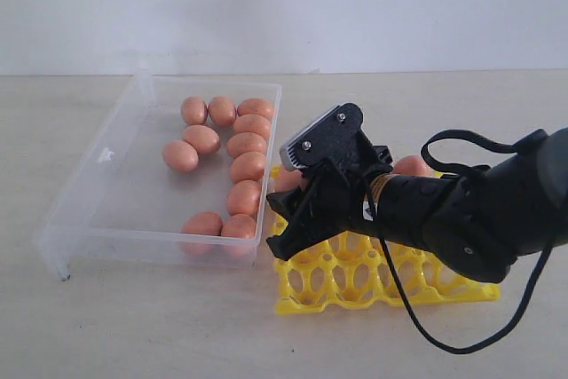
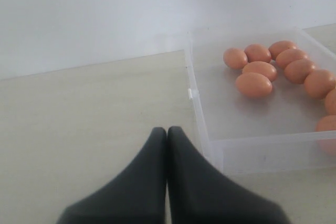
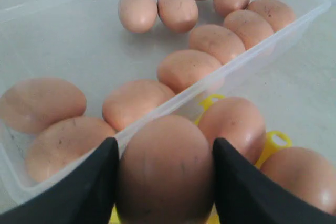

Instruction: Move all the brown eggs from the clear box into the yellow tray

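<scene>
Plainly, beige tabletop meets white wall; speckled brown eggs lie in the clear box, centre left. Right gripper clamps an egg; left gripper closed.

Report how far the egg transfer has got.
Done: at least two brown eggs sit in the yellow tray; others may be hidden. In hand: the right gripper holds one egg over the tray. Left: eleven eggs lie in the clear box.
</scene>
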`<state>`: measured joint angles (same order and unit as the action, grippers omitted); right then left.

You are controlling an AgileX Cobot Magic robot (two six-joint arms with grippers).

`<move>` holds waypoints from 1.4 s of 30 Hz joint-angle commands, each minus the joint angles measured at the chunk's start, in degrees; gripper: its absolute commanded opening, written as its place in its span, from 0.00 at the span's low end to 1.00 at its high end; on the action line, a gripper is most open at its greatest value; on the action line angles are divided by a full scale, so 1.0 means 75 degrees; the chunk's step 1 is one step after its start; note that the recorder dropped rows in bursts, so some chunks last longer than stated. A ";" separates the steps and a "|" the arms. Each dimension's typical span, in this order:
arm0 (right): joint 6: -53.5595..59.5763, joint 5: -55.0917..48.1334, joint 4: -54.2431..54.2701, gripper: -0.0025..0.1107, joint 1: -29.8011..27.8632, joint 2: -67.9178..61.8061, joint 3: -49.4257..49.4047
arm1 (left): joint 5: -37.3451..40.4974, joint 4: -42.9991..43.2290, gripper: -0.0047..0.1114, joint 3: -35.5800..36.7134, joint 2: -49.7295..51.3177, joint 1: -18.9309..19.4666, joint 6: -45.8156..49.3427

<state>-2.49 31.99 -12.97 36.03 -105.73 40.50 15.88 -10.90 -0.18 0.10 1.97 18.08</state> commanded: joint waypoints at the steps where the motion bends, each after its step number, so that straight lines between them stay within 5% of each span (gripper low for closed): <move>1: -0.0024 0.0151 -0.0009 0.02 -0.0014 -0.0119 -0.0031 | -0.0129 -0.0055 0.00 0.0024 -0.0014 -0.0068 -0.0070; 23: 0.0332 0.0150 0.0001 0.03 -0.0028 -0.0392 0.0035 | -0.0129 -0.0055 0.00 0.0024 -0.0014 -0.0068 -0.0070; 30: 0.0392 0.0150 -0.0020 0.33 -0.0028 -0.0392 0.0035 | -0.0129 -0.0055 0.00 0.0024 -0.0014 -0.0068 -0.0070; 42: 0.0625 0.0098 0.0125 0.52 -0.0028 -0.0392 0.0035 | -0.0129 -0.0055 0.00 0.0024 -0.0014 -0.0068 -0.0070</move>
<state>1.39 32.48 -12.41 36.03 -108.58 40.60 15.88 -10.90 -0.18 0.10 1.97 18.08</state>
